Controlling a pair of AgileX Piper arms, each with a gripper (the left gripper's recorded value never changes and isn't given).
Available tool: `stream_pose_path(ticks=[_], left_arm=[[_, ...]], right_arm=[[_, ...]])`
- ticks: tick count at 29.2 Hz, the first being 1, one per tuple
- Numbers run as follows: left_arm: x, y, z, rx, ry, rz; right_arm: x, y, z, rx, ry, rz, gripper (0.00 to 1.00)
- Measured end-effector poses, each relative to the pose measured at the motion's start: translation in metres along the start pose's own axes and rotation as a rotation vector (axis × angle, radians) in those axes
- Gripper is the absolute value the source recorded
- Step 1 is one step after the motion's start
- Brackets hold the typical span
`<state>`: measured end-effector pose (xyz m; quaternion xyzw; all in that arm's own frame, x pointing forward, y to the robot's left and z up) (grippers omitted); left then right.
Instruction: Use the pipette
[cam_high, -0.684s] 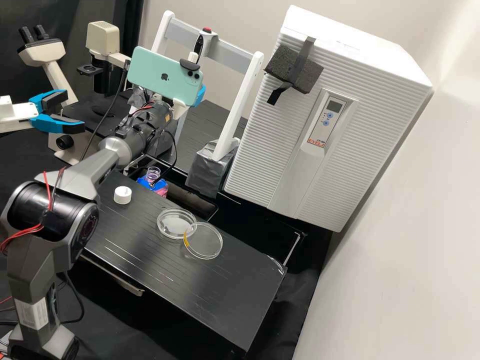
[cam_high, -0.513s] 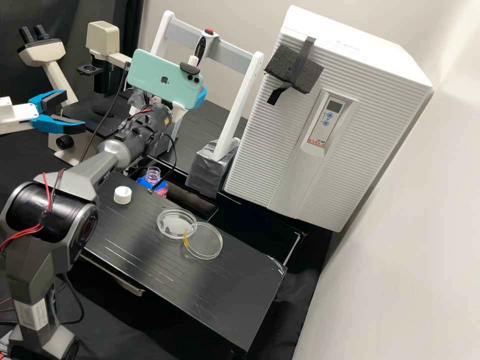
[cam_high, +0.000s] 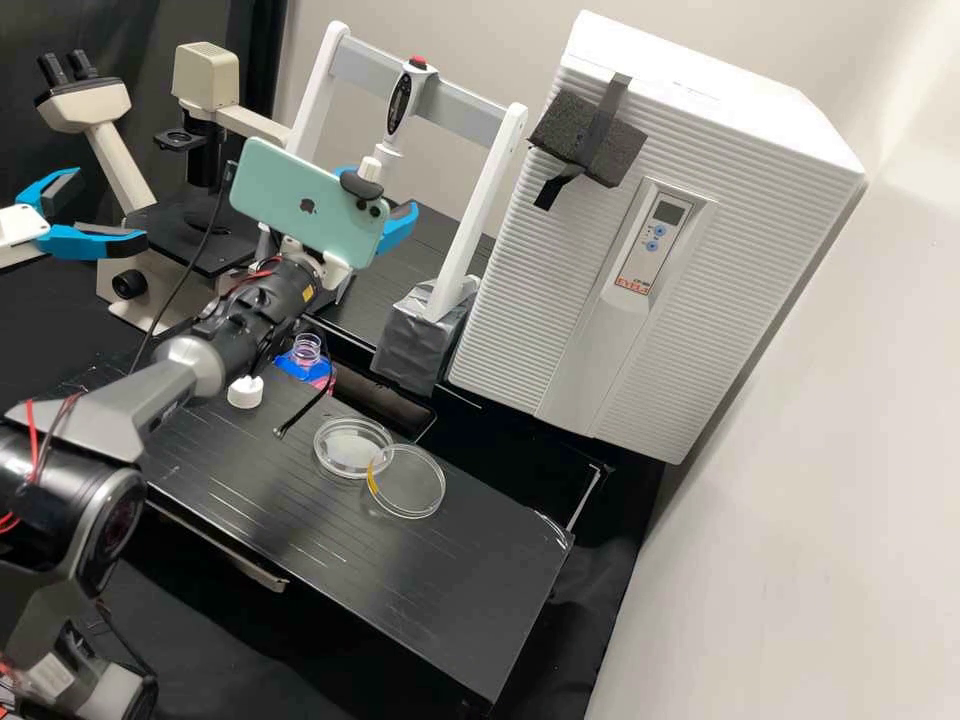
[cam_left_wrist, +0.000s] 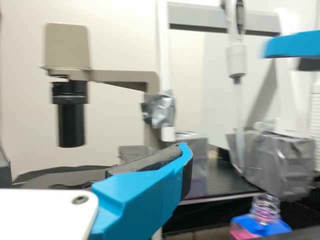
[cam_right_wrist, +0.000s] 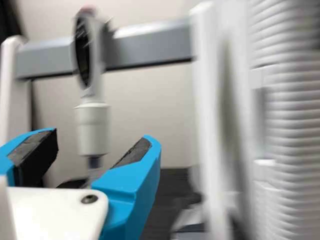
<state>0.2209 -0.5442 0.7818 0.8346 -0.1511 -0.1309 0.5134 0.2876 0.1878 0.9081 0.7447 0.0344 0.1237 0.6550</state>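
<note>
Blue fingers on the left gripper (cam_high: 100, 210) are spread wide with nothing in them. It sits out at the far left beside the microscope (cam_high: 150, 240), well away from the action, so no worries there.

Moving right, the white cap (cam_high: 245, 390) is off. The bottle (cam_high: 308, 352) of pink liquid stands open just beside it, right under the right arm. A loose black cable (cam_high: 300, 410) trails off that arm onto the black tray (cam_high: 450, 580) near both. If the arm swings, I reckon that cable could drag the cap or tip the open bottle.

The right gripper (cam_right_wrist: 97, 140) is up at the pipette (cam_high: 400, 100), which hangs from the crossbar of the white stand (cam_high: 480, 200). Its fingers are wide apart, gripping nothing. The pipette's lower barrel lines up with the gap, but I can't tell if it's actually between the pads yet.

Main risks, as I see it:
- Closing too early or off-centre shoves the pipette sideways, and it swings or drops off its hanger.
- Pinching the slim lower part gives a wobbly hold.
- The phone (cam_high: 305, 200) strapped to the wrist looks close to the stand and might bump it.

The two petri dishes (cam_high: 350, 445) sit nearer on the tray, overlapping, one uncovered. A dropped pipette could land in them. The big white machine (cam_high: 700, 150) on the right is out of harm's way.
</note>
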Motion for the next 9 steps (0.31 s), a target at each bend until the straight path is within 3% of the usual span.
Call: stream_pose_path(ticks=[2, 4, 6, 8, 9], left_arm=[[-0.0042, -0.001, -0.004, -0.008, 0.041, 0.016], [-0.0069, -0.003, -0.006, -0.015, 0.069, 0.013], [-0.0091, -0.004, -0.008, -0.01, 0.095, 0.011], [-0.0099, -0.004, -0.009, -0.011, 0.105, 0.012], [-0.0101, -0.003, -0.009, -0.013, 0.108, 0.016]], right_arm=[[-0.016, 0.008, 0.004, -0.007, -0.001, 0.113, 1.0], [-0.027, 0.011, 0.009, -0.018, -0.008, 0.187, 1.0], [-0.039, 0.013, 0.013, -0.01, -0.011, 0.252, 1.0], [-0.048, 0.013, 0.018, -0.01, -0.008, 0.289, 1.0], [-0.053, 0.013, 0.021, 0.005, 0.0, 0.313, 1.0]])
